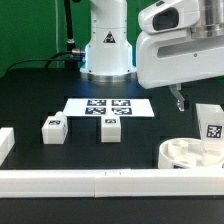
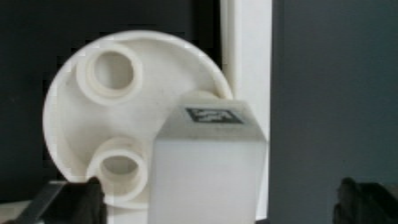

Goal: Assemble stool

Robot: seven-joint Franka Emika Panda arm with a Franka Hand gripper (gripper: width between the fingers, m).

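The gripper [image 1: 180,102] hangs wide open above the seat [image 1: 180,154] at lower right. The leg [image 1: 209,116] by it shows a black-and-white square tag [image 1: 213,130].

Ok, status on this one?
Hand open, empty, over seat. One leg upright at seat; two legs loose by marker board. Nothing in the way.

A robotics laboratory: a white robot arm [image 1: 107,45] stands at the back of a black counter [image 1: 30,95] before a green backdrop [image 1: 25,25], with cables [image 1: 69,30] running behind it. A marker board [image 1: 108,105] of square tags lies flat on the counter, and white rail blocks [image 1: 60,182] fence its near edge.
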